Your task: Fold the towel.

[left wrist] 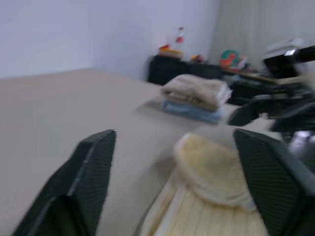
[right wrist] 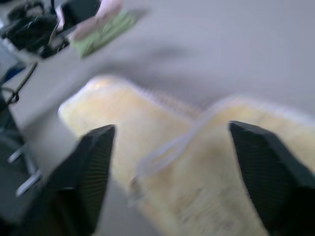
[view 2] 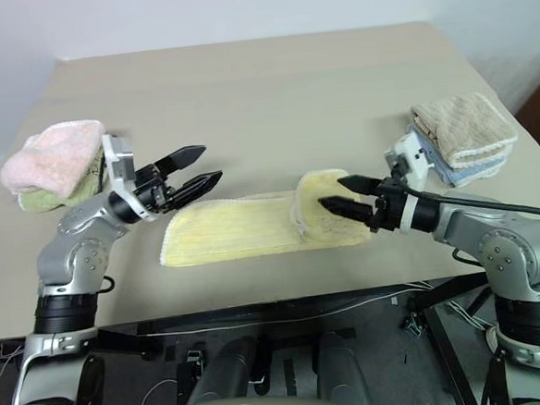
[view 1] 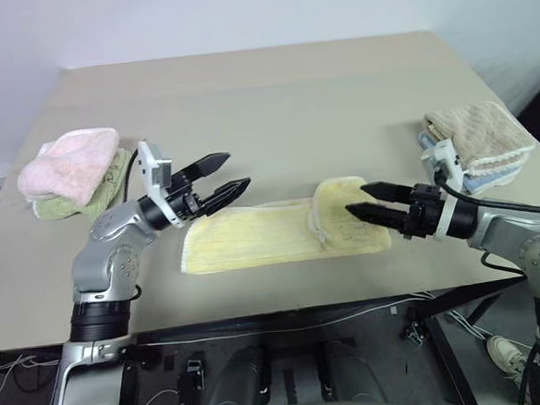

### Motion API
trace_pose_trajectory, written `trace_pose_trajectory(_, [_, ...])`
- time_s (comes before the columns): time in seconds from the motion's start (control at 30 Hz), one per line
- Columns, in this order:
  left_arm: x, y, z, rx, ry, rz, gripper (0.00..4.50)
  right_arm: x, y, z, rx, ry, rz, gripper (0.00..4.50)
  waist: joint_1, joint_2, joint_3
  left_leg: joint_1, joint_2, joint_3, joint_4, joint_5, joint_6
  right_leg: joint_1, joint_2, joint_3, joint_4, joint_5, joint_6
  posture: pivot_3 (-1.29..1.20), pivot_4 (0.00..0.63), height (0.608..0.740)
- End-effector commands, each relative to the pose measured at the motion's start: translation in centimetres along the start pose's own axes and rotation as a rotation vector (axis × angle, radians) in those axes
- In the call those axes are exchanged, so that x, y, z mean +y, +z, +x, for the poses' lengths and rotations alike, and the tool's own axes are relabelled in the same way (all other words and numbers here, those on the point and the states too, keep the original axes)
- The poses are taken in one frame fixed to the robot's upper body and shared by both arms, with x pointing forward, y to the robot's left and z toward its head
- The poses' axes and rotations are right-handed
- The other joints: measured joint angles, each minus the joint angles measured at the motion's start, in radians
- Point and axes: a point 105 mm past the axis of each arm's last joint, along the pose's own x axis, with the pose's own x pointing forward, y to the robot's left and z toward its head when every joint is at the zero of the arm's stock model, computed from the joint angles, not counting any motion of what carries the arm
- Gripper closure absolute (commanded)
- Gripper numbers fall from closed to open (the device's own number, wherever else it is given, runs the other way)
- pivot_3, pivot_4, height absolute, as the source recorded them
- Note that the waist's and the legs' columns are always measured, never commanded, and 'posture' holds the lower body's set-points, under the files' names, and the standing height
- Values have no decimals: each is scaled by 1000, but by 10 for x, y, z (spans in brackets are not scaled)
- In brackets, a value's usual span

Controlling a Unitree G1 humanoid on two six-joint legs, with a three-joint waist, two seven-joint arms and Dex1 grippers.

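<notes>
Left tool [view 1: 224, 176]: fingers parted, nothing between them, raised above the left end of the towel, not touching it, pointing toward the right.

Right tool [view 1: 366, 201]: fingers parted, nothing held, tips over the right end of the towel near the turned-over flap; contact with the cloth not determinable.

Towel [view 1: 254, 236]: pale yellow, lying flat as a long strip on the tabletop [view 1: 272, 100] near its front edge, between the two tools. Right end folded back over itself into a rounded flap [view 1: 336, 194], whitish trim showing along the fold. Right-hand portion partly covered by the right tool.

Stack at left of tabletop, well apart from the towel: pink fluffy towel [view 1: 68, 164] on top of a green cloth [view 1: 111, 181]; lower layers mostly hidden.

Stack at right of tabletop: beige waffle towel [view 1: 478, 132] resting on a pale blue cloth [view 1: 477, 181], partly masked by the right arm's wrist.

Left wrist view: dark cabinet [left wrist: 182, 71] with coloured items on top, too blurred to identify.

Under the tabletop front edge: cables [view 1: 14, 387] on the floor.
</notes>
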Motion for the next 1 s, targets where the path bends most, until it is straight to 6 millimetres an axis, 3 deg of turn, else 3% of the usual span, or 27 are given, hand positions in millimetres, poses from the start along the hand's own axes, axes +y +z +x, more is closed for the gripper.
trace_pose_trajectory(0.03, [0, -8, 22, 33, -49, 20, 1952, -13, 9, 5, -88, -64, -33, 2073, 1, 0, 0, 0, 0, 0, 0, 0, 0, 0, 0, 0, 0, 0, 0, 0, 150, 740])
trace_pose_trajectory(0.27, [-19, -40, 54, 105, -183, 6, 4457, -33, -7, 19, -161, -151, 44, 4497, -1, 0, 0, 0, -1, 0, 0, 1, 0, -1, 0, 0, 1, 0, 1, 0, 150, 740])
trace_pose_trajectory(0.5, [-22, -65, 81, 135, -180, 50, 4486, -27, -22, 25, -148, -124, 66, 4500, 1, 0, 0, 0, -1, 0, 1, 1, 0, -1, 0, 0, 2, 1, 1, 0, 150, 740])
trace_pose_trajectory(0.7, [-35, -82, 106, 171, -232, 76, 4486, -30, -25, 38, -135, -179, -87, 4500, -1, 0, 0, 0, -2, 0, 1, 1, 0, 0, 0, 0, 2, 2, 3, 0, 150, 740])
trace_pose_trajectory(0.87, [-45, -97, 108, 237, -265, 64, 4486, -34, -23, 48, -166, -208, -106, 4500, -3, 0, 0, 1, -2, 0, 1, 1, 0, -1, 1, 1, 3, 2, 4, 0, 150, 740])
trace_pose_trajectory(1.0, [-55, -128, 100, 394, -305, 88, 4486, -47, -34, 55, -149, -272, -53, 4500, -2, 1, 0, 1, -2, 0, 2, 1, 0, 0, 1, 1, 4, 2, 4, 0, 150, 740])
